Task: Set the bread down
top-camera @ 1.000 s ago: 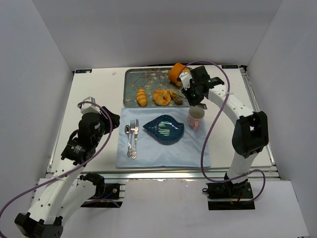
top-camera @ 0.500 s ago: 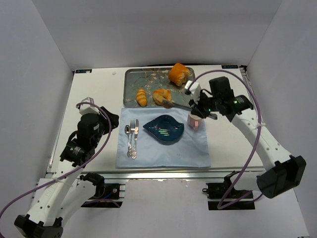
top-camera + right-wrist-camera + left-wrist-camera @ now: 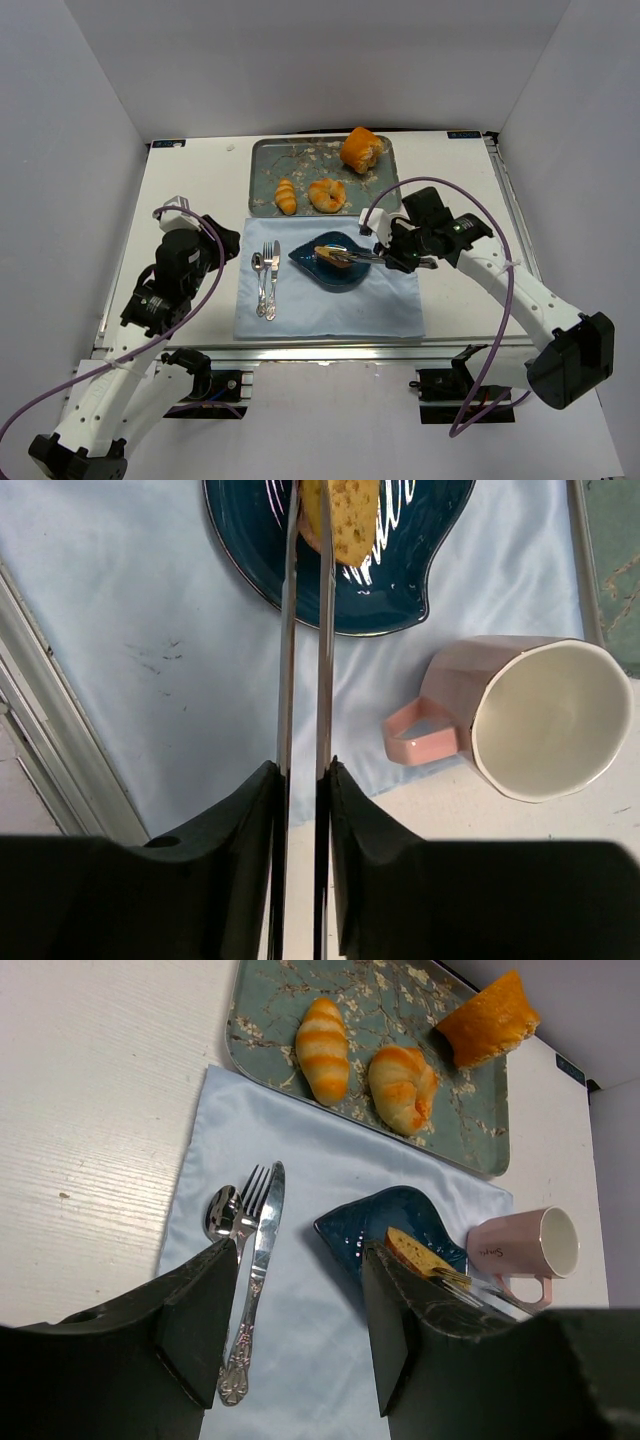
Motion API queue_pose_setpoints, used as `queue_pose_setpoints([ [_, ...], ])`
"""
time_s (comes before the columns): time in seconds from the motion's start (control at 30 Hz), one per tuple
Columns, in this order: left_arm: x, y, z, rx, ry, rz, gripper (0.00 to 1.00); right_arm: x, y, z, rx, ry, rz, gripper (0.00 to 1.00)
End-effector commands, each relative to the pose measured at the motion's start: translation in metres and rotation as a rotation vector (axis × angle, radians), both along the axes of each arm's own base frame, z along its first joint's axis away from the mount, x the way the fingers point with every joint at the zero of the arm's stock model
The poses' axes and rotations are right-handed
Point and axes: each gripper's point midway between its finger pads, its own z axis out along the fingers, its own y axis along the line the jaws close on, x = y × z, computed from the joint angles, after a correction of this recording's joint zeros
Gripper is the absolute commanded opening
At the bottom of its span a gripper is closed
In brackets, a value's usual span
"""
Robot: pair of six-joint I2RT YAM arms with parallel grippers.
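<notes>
The right tool [image 3: 302,770] is clenched on slim metal tongs [image 3: 290,630] that pinch the toasted bread slice [image 3: 345,515] low over the dark blue leaf-shaped plate [image 3: 250,530] on the pale blue cloth [image 3: 150,630], apparently to set it down cleanly, while the left tool [image 3: 295,1295] hangs released, well aside.

Four breads show: one yellow toasted slice [image 3: 331,256] ahead of the right claw [image 3: 390,256], and one striped roll [image 3: 286,196], one curled croissant [image 3: 326,195] and one orange loaf wedge [image 3: 361,150] beyond it. There is one teal floral tray [image 3: 300,160], one dark blue leaf-shaped plate [image 3: 345,278], one pink mug [image 3: 540,715] beside the claw, one pale blue cloth mat [image 3: 330,310], one pair of steel tongs [image 3: 362,258], one silver spoon [image 3: 221,1210], one fork [image 3: 247,1192], one knife [image 3: 262,1260].
</notes>
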Motion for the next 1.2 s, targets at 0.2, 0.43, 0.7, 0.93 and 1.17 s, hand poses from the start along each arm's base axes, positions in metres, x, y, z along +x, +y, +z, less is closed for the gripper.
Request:
queue_pose_setpoints([
  [0.2, -0.003, 0.005, 0.016, -0.015, -0.037, 0.016, 0.63, 0.003, 0.008, 0.017, 0.036, -0.047, 0.037, 0.48],
  [0.43, -0.002, 0.004, 0.016, -0.013, -0.037, 0.016, 0.63, 0.001, 0.016, 0.034, 0.093, -0.058, 0.040, 0.46],
  [0.7, -0.001, 0.002, 0.017, -0.013, -0.038, 0.007, 0.63, 0.078, 0.046, 0.083, 0.242, -0.160, -0.218, 0.36],
  [0.93, -0.003, 0.001, 0.019, -0.041, -0.047, 0.007, 0.63, 0.147, 0.071, 0.067, 0.300, -0.022, -0.457, 0.37],
  [1.17, -0.007, 0.003, 0.020, -0.082, -0.063, 0.028, 0.62, 0.165, 0.081, 0.034, 0.299, 0.096, -0.523, 0.38],
])
